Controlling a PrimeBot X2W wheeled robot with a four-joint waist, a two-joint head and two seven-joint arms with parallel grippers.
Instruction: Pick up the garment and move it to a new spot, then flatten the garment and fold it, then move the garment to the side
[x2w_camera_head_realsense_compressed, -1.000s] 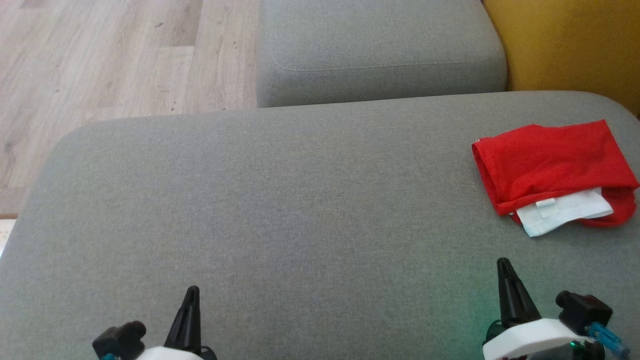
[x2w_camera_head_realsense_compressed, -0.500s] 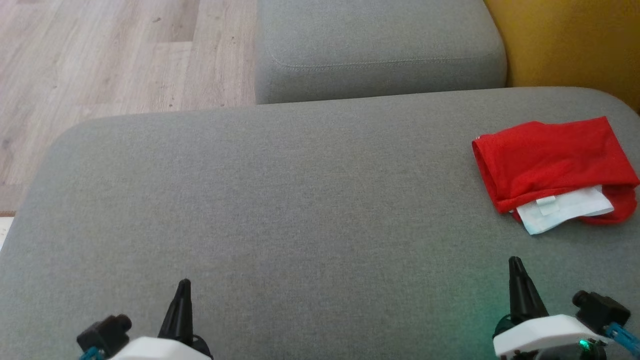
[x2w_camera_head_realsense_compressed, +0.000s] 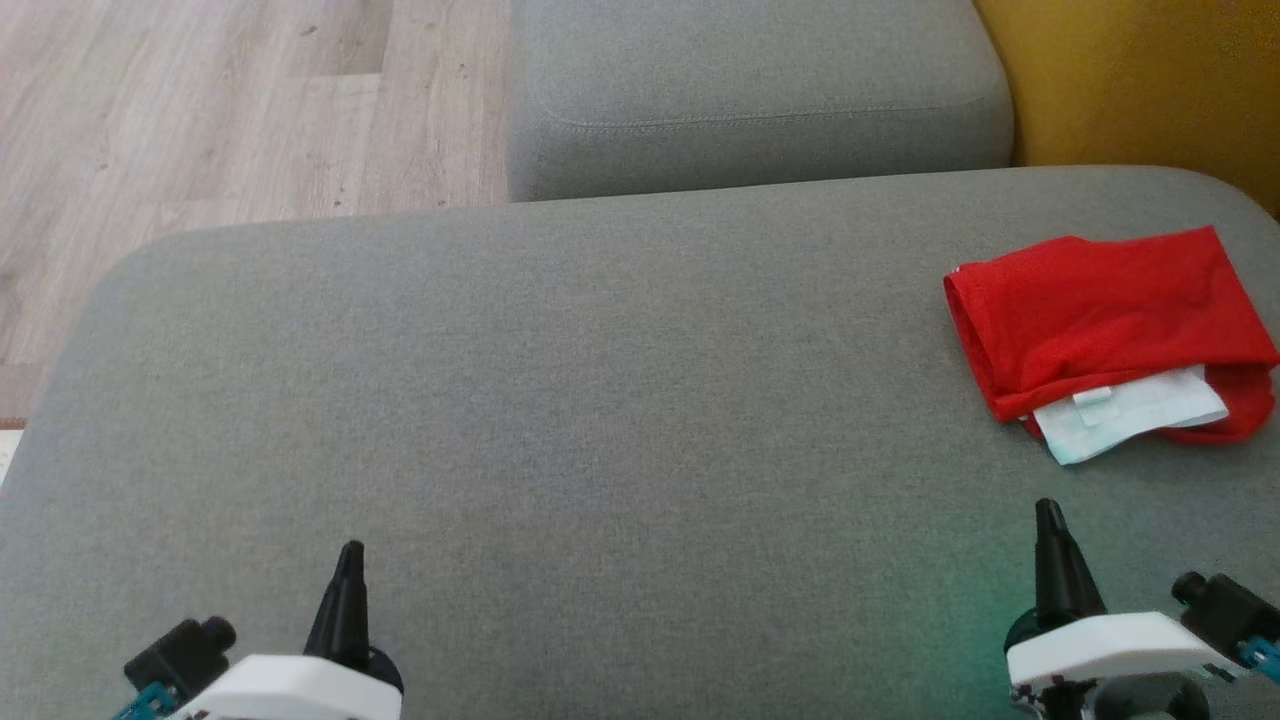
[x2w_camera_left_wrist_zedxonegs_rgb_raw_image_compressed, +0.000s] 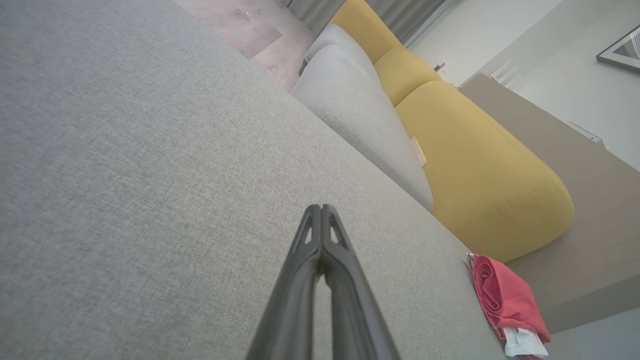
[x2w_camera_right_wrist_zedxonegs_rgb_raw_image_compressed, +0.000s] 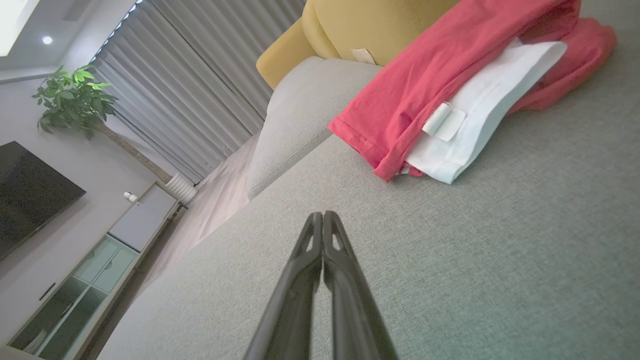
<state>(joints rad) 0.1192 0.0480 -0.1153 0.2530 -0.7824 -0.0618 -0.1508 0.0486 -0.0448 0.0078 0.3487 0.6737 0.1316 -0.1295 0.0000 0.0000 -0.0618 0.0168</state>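
Red garment (x2w_camera_head_realsense_compressed: 1100, 310), folded, with a white layer (perhaps a sleeve) peeking out, lies far right on a grey sofa seat (x2w_camera_head_realsense_compressed: 600, 400) — left end effector (x2w_camera_head_realsense_compressed: 348, 560) and right end effector (x2w_camera_head_realsense_compressed: 1048, 515), bottom corners, pinched closed, empty.

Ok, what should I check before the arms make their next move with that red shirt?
1. The red shirt is folded: ok.
2. It is set to the side: ok, near the right end of the gray cushion.
3. It lies fully on the cushion: ok.
4. The left gripper is shut and empty: ok.
5. The right gripper is shut, empty and apart from the shirt: ok.
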